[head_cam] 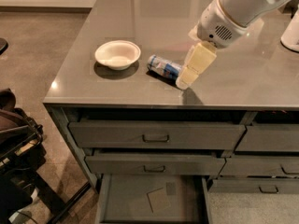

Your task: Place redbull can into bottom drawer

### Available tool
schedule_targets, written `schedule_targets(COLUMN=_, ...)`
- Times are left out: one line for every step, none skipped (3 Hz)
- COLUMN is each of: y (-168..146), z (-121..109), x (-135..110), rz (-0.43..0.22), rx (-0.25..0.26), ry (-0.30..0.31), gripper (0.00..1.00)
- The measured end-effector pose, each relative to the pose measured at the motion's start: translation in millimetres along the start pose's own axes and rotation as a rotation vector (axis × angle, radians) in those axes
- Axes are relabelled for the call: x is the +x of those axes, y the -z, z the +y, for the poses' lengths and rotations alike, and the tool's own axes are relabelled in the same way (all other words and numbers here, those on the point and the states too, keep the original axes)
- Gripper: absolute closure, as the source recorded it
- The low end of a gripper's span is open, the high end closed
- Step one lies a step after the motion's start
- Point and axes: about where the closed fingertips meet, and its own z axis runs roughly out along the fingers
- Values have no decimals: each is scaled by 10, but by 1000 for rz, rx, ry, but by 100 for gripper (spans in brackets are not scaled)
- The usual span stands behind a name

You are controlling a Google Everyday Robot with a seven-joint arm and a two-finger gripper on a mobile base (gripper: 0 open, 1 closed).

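Note:
The redbull can (163, 66) lies on its side on the grey countertop (243, 78), just right of a white bowl (117, 54). My gripper (184, 81) hangs from the white arm that comes in from the upper right. Its cream tip is down at the can's right end and hides that end. I cannot tell whether it touches the can. The bottom drawer (121, 204) of the left column is pulled open below, a shallow dark-grey tray with pale square patches on its floor.
Two closed handled drawers (156, 136) sit above the open one, with narrower right-column drawers (268, 143) beside them. A white object (290, 36) stands at the counter's right edge. Dark equipment (14, 143) stands on the floor at the left.

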Motion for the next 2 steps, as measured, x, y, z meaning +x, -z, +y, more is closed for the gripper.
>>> schedule_targets(y=-41, z=-14, x=14, rz=-12, rx=-5, ry=-19, gripper=0)
schedule_targets(y=-41, z=-14, x=14, rz=-12, rx=-5, ry=-19, gripper=0)
